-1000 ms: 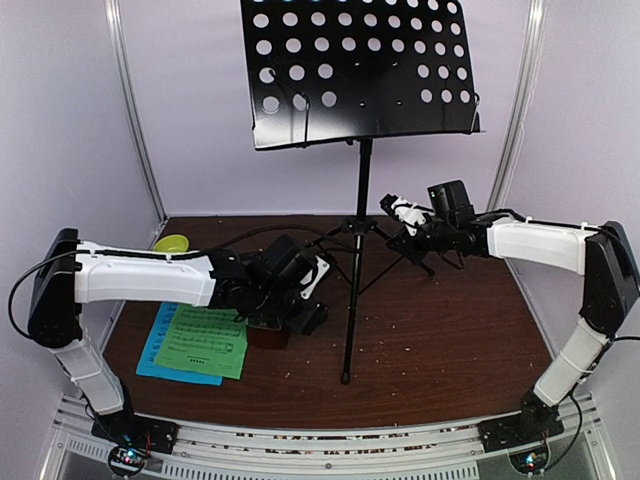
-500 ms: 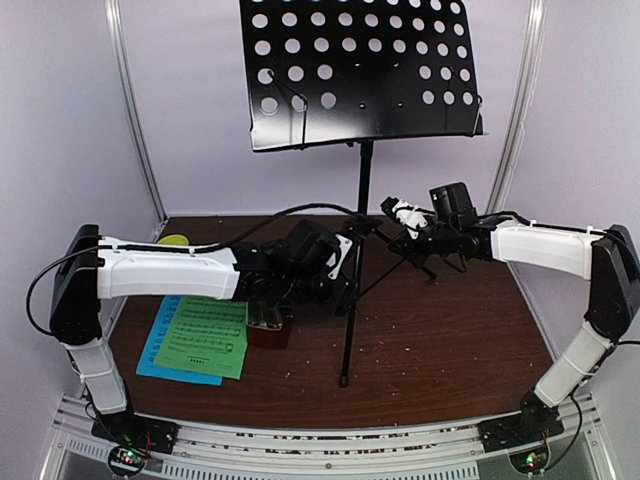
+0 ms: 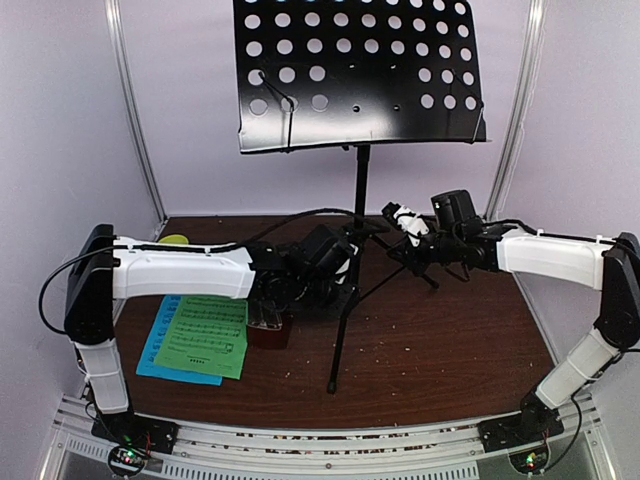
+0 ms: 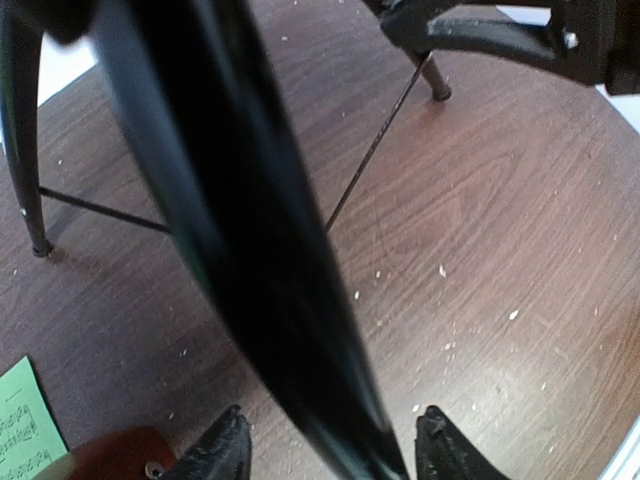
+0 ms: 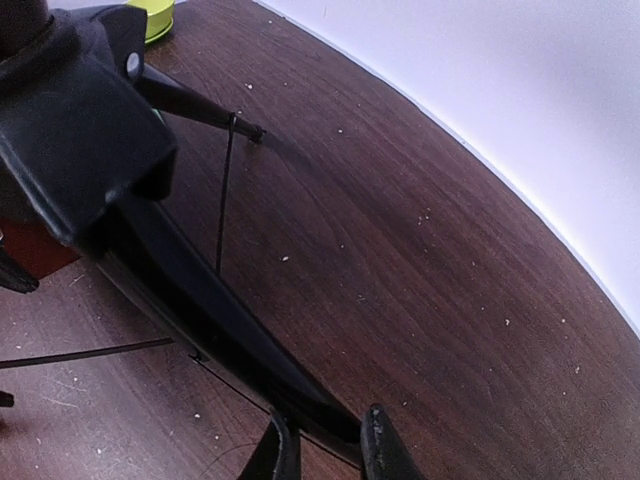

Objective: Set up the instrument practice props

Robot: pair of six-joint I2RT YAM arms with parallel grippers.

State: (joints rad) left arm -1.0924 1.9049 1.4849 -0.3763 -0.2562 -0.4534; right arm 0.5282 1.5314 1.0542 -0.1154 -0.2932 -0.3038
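Stand [image 3: 400, 125] slid left on brown table [image 3: 450, 340]; right jaws grip it, left jaws apart.

I see the black music stand [image 3: 360, 70], its hole-punched desk raised and its pole upright. Left of its pole, the green sheet [image 3: 205, 340] overlaps the blue sheet [image 3: 158, 350], with the reddish-brown metronome [image 3: 266, 327] between them and the pole.

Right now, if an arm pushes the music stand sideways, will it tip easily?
Probably: the music stand carries its wide desk high on one thin pole, so it looks top-heavy. Its slim legs may slide on the smooth wooden table.
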